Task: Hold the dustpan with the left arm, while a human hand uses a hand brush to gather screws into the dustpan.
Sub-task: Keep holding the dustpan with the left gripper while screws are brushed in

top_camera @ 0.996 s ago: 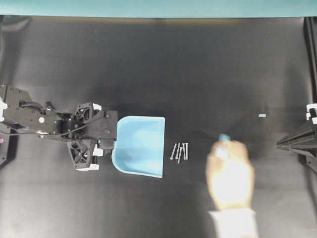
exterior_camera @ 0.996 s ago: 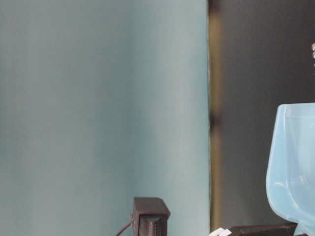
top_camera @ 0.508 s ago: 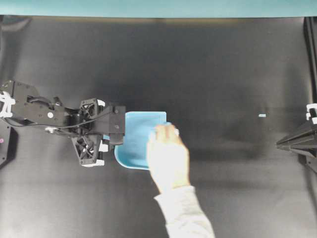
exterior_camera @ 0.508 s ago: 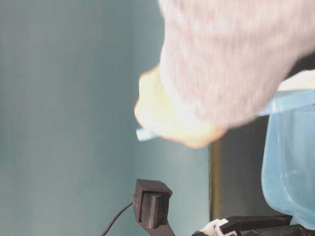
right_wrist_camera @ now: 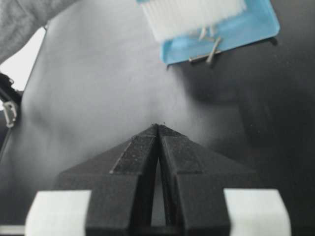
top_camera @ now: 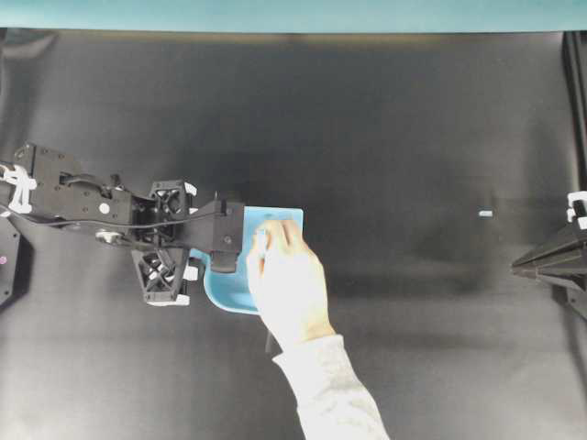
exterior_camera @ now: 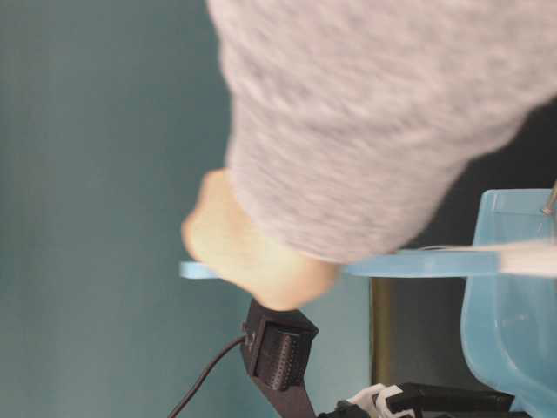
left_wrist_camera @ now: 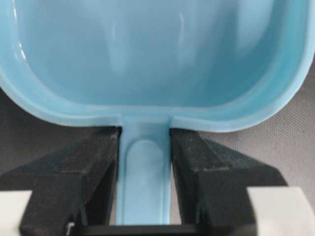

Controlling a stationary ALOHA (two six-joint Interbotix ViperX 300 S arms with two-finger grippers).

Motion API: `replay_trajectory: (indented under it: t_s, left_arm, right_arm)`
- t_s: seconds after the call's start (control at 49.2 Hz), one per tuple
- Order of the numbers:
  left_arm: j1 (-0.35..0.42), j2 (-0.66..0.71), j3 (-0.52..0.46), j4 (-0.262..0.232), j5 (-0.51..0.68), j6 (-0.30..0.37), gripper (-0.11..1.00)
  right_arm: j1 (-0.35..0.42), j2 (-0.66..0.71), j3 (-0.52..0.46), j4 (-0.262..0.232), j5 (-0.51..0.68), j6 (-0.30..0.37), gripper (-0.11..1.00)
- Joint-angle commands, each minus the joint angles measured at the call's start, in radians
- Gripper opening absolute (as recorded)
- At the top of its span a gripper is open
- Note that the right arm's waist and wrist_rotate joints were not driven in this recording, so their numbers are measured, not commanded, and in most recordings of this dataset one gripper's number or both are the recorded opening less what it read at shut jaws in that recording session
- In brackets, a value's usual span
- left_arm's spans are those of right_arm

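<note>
Where black cloth covers the tabletop (top_camera: 394, 119), seen from overhead: left tool (top_camera: 213, 260) pinching the short handle of a light blue pan (top_camera: 225, 291), pan lying flat just right of the left arm (top_camera: 92, 197). From the left wrist view, both black fingers (left_wrist_camera: 93, 167) pressed against the sides of the pan's handle, the bowl filling the upper frame. Reaching in from the lower edge, a bare hand (top_camera: 286, 284) with a grey sleeve (top_camera: 335, 394), covering most of the pan from above. At table level, hand and sleeve blurred and close, gripping a slim light blue brush (exterior_camera: 418, 263) held level, its head over the pan. From the right wrist view, white bristles (right_wrist_camera: 194, 14) resting inside the pan's mouth, with several thin grey screws (right_wrist_camera: 209, 46) lying on the pan's floor just beside them, near its front lip. Right tool (right_wrist_camera: 158, 129) far off at the right side of the tabletop, fingers pressed together, empty. Well right of the pan, a tiny pale speck (top_camera: 485, 214) on the cloth.
</note>
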Motion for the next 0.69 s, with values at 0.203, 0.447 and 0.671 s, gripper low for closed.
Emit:
replay_trajectory:
  t_s: [0.203, 0.447, 0.671]
  left_arm:
    - [0.008, -0.011, 0.002, 0.003, -0.012, 0.003, 0.30]
    - [0.009, -0.012, 0.008, 0.003, -0.055, 0.003, 0.30]
    - [0.018, -0.012, 0.069, 0.003, -0.114, -0.003, 0.30]
  right_arm:
    - [0.000, 0.006, -0.005, -0.002, -0.003, 0.000, 0.00]
    - [0.000, 0.006, -0.005, 0.000, -0.005, -0.002, 0.00]
    - [0.000, 0.005, -0.005, 0.000, -0.003, 0.000, 0.00]
